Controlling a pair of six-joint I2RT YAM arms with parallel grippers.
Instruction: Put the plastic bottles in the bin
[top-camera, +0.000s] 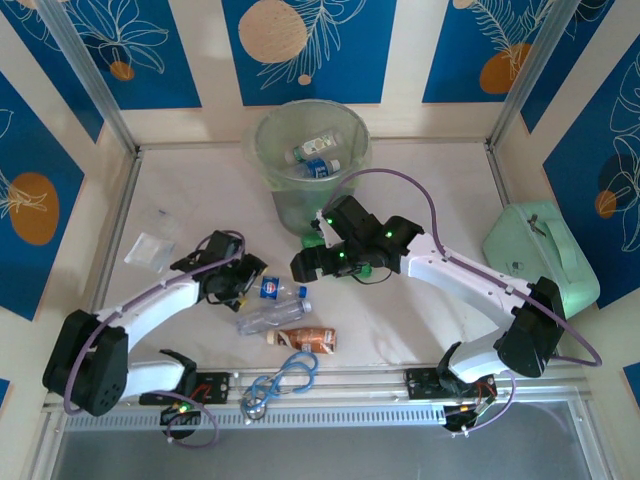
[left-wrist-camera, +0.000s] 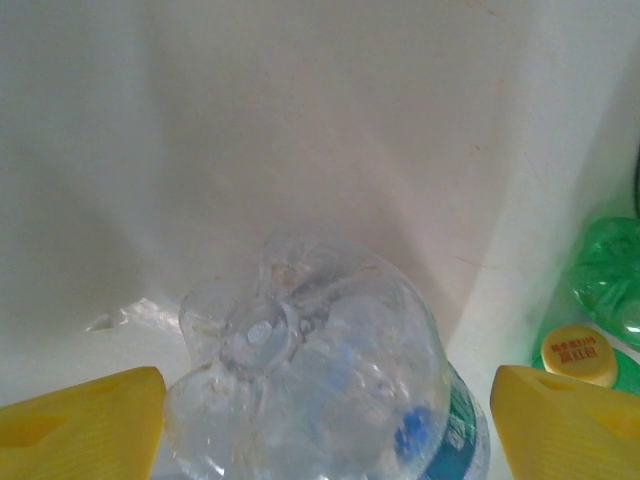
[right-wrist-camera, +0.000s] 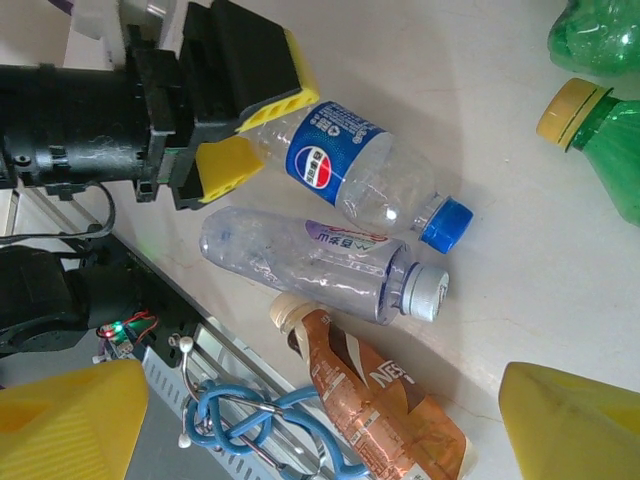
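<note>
My left gripper (top-camera: 252, 283) is open, its yellow fingers (left-wrist-camera: 90, 420) astride the base of a clear blue-label bottle (left-wrist-camera: 310, 370) lying on the table, with narrow gaps either side. That bottle (right-wrist-camera: 350, 170) has a blue cap. Beside it lie a clear grey-capped bottle (right-wrist-camera: 320, 262) and a crushed brown bottle (right-wrist-camera: 385, 410). My right gripper (right-wrist-camera: 320, 430) hangs open above them, holding nothing. Green yellow-capped bottles (right-wrist-camera: 610, 150) lie near the bin (top-camera: 275, 190), which holds some bottles (top-camera: 318, 150).
A blue-grey looped stethoscope (top-camera: 285, 378) lies on the front rail. A mint green case (top-camera: 545, 255) stands at the right. A small clear bag (top-camera: 150, 248) lies at the left. Another green bottle (left-wrist-camera: 605, 270) lies to the right of my left gripper.
</note>
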